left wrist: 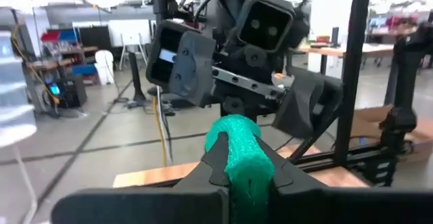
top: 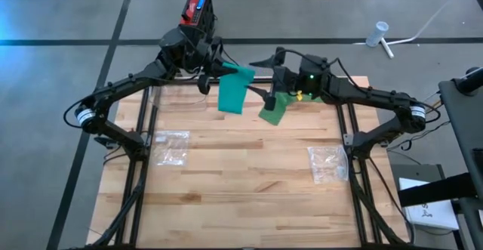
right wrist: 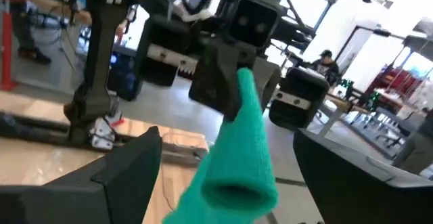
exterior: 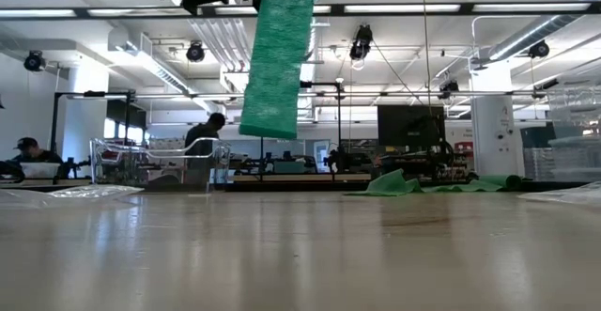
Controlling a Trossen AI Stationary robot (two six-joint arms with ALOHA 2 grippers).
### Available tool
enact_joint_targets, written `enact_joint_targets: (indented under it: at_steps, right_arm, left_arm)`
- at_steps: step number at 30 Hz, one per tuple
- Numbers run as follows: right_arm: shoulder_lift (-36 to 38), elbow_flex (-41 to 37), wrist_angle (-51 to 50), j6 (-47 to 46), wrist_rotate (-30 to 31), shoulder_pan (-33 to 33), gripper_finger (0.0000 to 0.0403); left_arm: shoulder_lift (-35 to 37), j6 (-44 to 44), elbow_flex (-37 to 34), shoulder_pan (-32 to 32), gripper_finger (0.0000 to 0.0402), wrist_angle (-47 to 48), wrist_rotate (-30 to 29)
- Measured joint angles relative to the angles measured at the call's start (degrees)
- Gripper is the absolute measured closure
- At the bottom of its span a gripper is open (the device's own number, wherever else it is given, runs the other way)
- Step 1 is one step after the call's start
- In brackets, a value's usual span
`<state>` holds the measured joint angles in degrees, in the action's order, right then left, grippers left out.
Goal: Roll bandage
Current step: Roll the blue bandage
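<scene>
A green bandage [top: 234, 93] hangs as a flat strip above the far middle of the wooden table [top: 241, 189]. Its lower end [exterior: 268, 128] is clear of the tabletop. My left gripper [top: 217, 70] is shut on its bunched upper end [left wrist: 237, 149]. Facing it from the right, my right gripper [top: 258, 80] is open. In the right wrist view its fingers [right wrist: 128, 166] stand on either side of the bandage [right wrist: 243, 136] with a gap on each side. A second green heap [top: 275, 108] lies on the table under the right gripper; whether it joins the strip I cannot tell. My left gripper pinches the bandage's bunched, rolled-looking upper end [left wrist: 233, 173] between its two fingers. The fingers lie level and come from the table's far left. The rest of the strip hangs down below them, slack and flat, clear of the table.
Two clear plastic bags lie on the table, one at the left [top: 172, 146] and one at the right [top: 328, 163]. A red and black device [top: 198, 7] stands beyond the far edge. The near half of the table is bare wood. People sit and stand far back in the room.
</scene>
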<state>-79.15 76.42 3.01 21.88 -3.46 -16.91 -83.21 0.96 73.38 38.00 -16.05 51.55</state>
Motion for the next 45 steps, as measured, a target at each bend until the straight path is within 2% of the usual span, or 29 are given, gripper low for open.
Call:
enact_joint_targets:
  at_steps: [3, 7, 12, 20, 26, 28, 30, 32, 35, 41, 45]
  right_arm:
    - [-0.42, 0.07, 0.25, -1.81, -0.01, 0.0, 0.0091]
    - [-0.81, -0.04, 0.24, -3.39, -0.04, 0.0, 0.0111]
    - [-0.79, -0.04, 0.13, -4.6, -0.17, 0.01, 0.0153]
    - [-2.23, -0.08, -0.68, 0.18, 0.42, 0.15, 0.0251]
    - [-2.4, 0.73, -0.83, 2.22, 0.5, 0.15, 0.0343]
    - [-2.4, 0.93, -1.0, 2.86, 1.0, 0.13, 0.0377]
    - [-2.4, 1.01, -0.72, 3.27, 1.36, 0.04, 0.0392]
    - [-2.28, 0.95, 0.1, 3.04, 2.96, 0.29, 0.039]
    - [-2.12, 0.2, 2.5, 3.66, 5.18, 0.76, 0.0391]
    - [-1.84, -0.96, 6.56, 4.56, 4.75, 0.78, 0.0397]
    - [-1.86, -1.44, 7.26, 4.73, 3.69, 0.78, 0.0397]
  left_arm:
    - [0.01, 4.8, 0.0, -0.07, 0.0395, 0.38, 0.96]
    - [0.01, 9.49, 0.0, -0.04, 0.0395, 0.82, 6.45]
    - [0.31, 12.06, 0.0, -0.04, 0.0395, 0.79, 7.34]
    - [0.36, 12.08, 0.0, 0.0, 0.0395, 0.83, 7.41]
    - [0.44, 12.03, 0.0, 0.0, 0.0394, 0.57, 7.09]
    - [0.54, 11.86, 0.0, 0.0, 0.0394, 0.56, 4.24]
    - [0.73, 11.39, 0.0, 0.14, 0.0389, 0.5, 1.05]
    - [0.9, 9.73, 0.0, 0.87, 0.037, 0.5, 0.26]
    - [1.2, 6.96, 0.0, 2.25, 0.0319, 0.63, 0.23]
    - [1.17, 6.34, -0.02, 3.8, 0.0196, 2.33, 0.37]
    - [0.99, 7.62, -0.02, 3.83, 0.0131, 3.78, 0.39]
